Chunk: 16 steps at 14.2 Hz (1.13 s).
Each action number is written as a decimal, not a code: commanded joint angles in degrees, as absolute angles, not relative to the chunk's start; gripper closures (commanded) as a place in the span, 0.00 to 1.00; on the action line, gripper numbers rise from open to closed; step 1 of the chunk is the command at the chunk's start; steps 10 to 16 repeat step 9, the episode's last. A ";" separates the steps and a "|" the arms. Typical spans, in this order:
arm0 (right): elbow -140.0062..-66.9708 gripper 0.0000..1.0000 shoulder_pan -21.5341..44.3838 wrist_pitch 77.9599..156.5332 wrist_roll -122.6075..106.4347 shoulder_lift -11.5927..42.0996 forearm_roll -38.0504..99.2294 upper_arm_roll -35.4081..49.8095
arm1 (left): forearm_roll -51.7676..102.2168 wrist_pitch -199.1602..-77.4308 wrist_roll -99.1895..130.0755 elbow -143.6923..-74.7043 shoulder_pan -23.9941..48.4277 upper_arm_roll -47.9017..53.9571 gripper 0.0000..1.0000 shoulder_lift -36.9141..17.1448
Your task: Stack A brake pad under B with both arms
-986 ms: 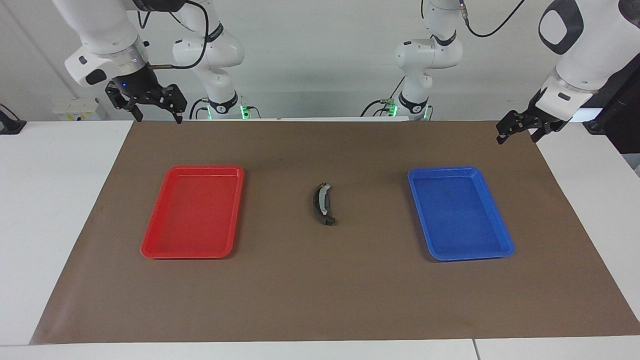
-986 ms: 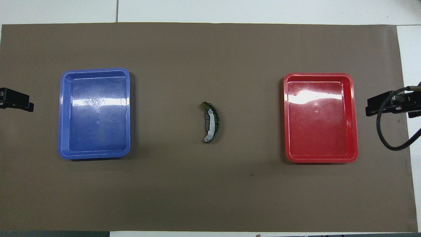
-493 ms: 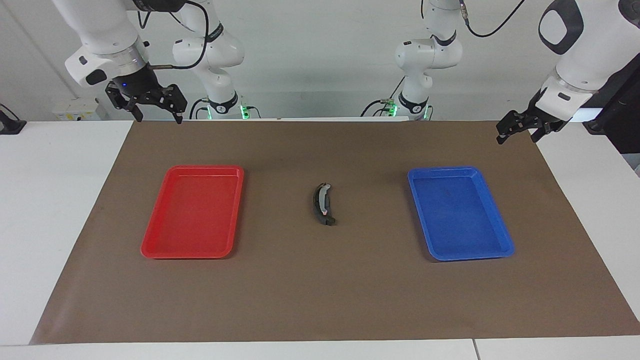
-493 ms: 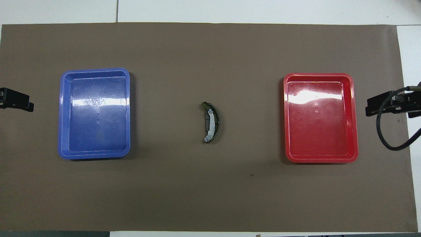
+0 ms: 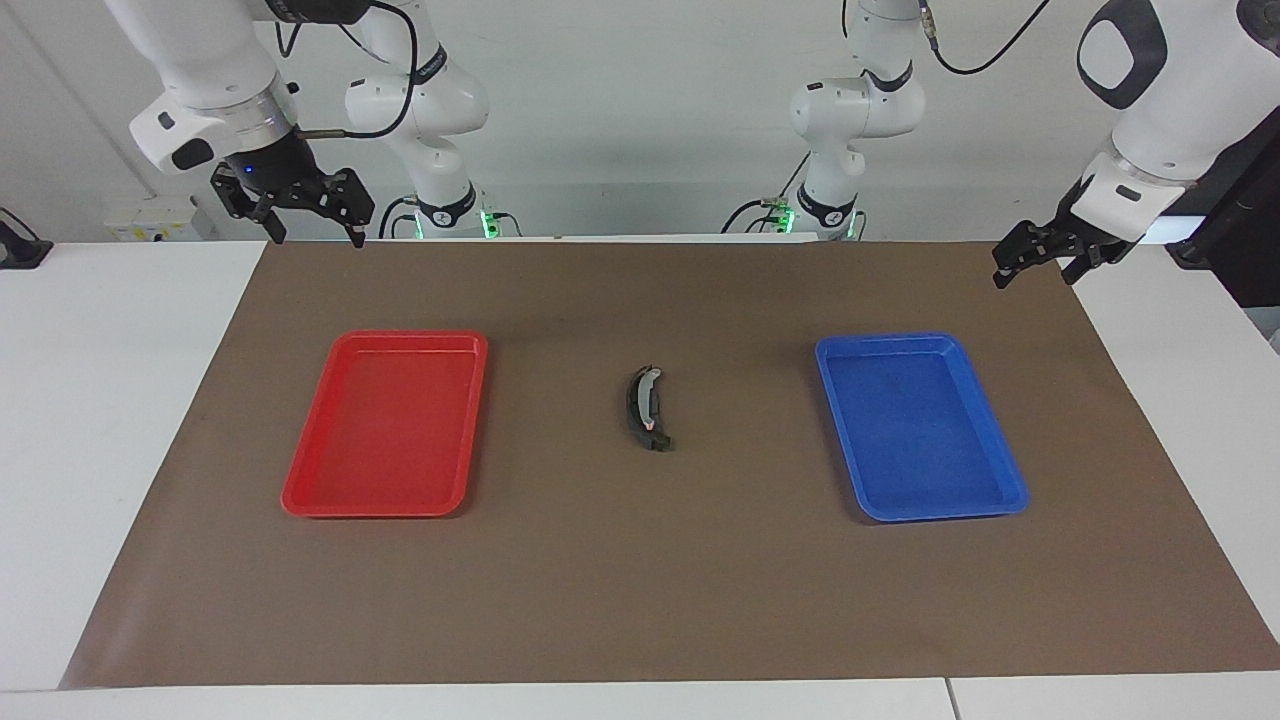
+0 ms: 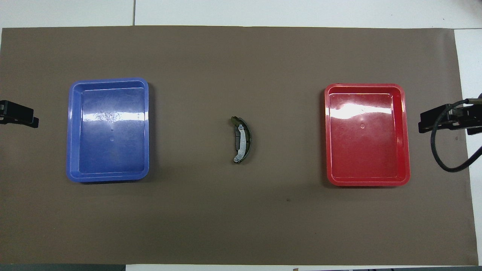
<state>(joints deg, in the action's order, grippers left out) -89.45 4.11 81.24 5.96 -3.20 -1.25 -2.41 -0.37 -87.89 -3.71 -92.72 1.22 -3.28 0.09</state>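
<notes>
B point(image 5: 648, 405), the long dark crescent with a light grey strip, lies in the middle of the brown mat, between the two trays. In the overhead view B point(image 6: 244, 138) rests on the short dark A brake pad point(image 6: 235, 141), which peeks out at its inner curve. My right gripper point(image 5: 313, 235) hangs open and empty over the mat's edge at the right arm's end. My left gripper point(image 5: 1033, 275) hangs open and empty over the mat's edge at the left arm's end. Both arms wait, well away from the stack. Their tips show in the overhead view: left gripper point(image 6: 22, 117), right gripper point(image 6: 429, 122).
An empty red tray point(image 5: 300, 495) lies toward the right arm's end and an empty blue tray point(image 5: 1000, 500) toward the left arm's end. The brown mat point(image 5: 640, 600) covers most of the white table. A black cable point(image 6: 438, 158) loops by the right gripper.
</notes>
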 commanded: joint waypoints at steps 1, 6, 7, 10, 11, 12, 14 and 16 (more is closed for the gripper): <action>-90.35 0.00 3.60 81.74 4.39 -4.04 -0.97 -2.37 | 0.09 -87.19 -4.57 -92.90 0.70 -3.08 0.00 0.35; -90.35 0.00 3.69 81.74 4.66 -4.04 -0.97 -2.37 | 0.09 -87.19 -4.57 -92.90 0.70 -3.08 0.00 0.35; -90.35 0.00 3.69 81.74 4.66 -4.04 -0.97 -2.37 | 0.09 -87.19 -4.57 -92.90 0.70 -3.08 0.00 0.35; -90.35 0.00 3.69 81.74 4.83 -4.04 -0.97 -2.37 | 0.09 -87.19 -4.57 -92.90 0.70 -3.08 0.00 0.35; -90.35 0.00 3.69 81.74 4.83 -4.04 -0.97 -2.37 | 0.09 -87.19 -4.57 -92.90 0.70 -3.08 0.00 0.35; -90.35 0.00 3.69 81.74 4.83 -4.04 -0.97 -2.37 | 0.09 -87.19 -4.57 -92.90 0.70 -3.08 0.00 0.35; -90.35 0.00 3.69 81.74 4.83 -4.04 -0.97 -2.37 | 0.09 -87.19 -4.57 -92.90 0.70 -3.08 0.00 0.35; -90.35 0.00 3.69 81.74 4.83 -4.04 -0.97 -2.37 | 0.09 -87.19 -4.57 -92.90 0.70 -3.08 0.00 0.35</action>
